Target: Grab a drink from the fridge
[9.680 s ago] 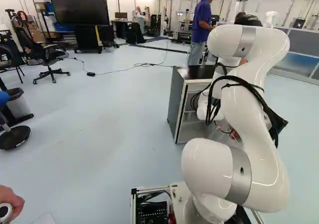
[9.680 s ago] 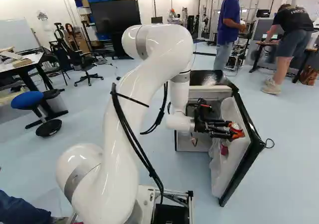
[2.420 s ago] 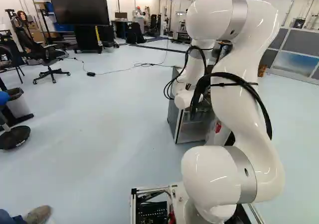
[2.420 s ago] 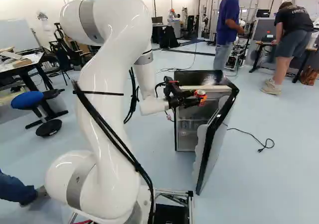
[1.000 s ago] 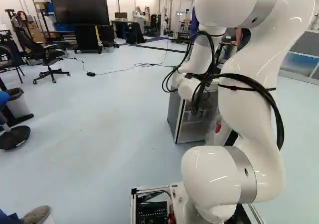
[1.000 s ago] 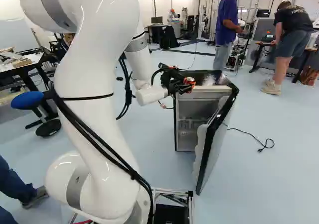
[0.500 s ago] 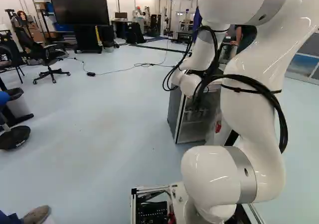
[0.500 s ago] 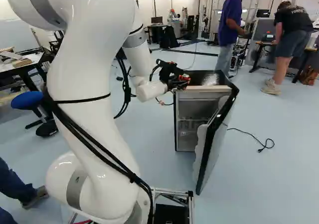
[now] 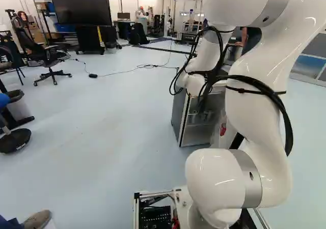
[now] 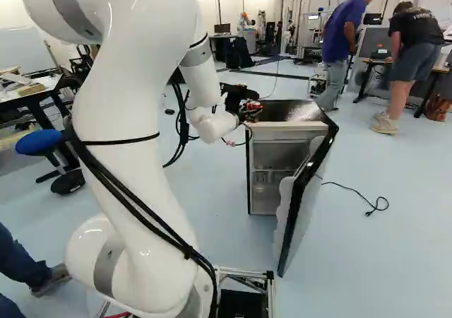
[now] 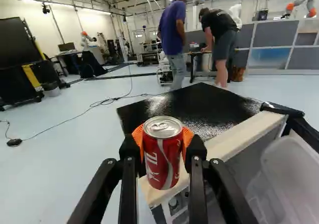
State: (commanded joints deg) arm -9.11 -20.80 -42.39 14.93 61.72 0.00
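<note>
Above the front left corner of the fridge in the right base view is my gripper [image 10: 247,107], its fingers partly hidden. In the wrist view the gripper [image 11: 163,138] is shut on a red drink can [image 11: 162,157], orange pads on both sides. The can stands upright, with the fridge's black top [image 11: 199,104] behind and below it. The fridge [image 10: 275,125] has its door [image 10: 305,201] standing open towards the base. Another red item [image 9: 222,130] shows at the door's inner side in the left base view.
A person [image 11: 172,32] stands just behind the fridge; another [image 11: 219,37] is farther back. Other robots [image 11: 301,5] stand far off. A black cable [image 10: 353,191] lies right of the fridge. Beside the base's left is a person's shoe [image 9: 38,220].
The gripper has lifted the can from the fridge door's inner side to above the cabinet, lately shifting it leftward in the right base view. The door has swung partway inward. The base has not moved.
</note>
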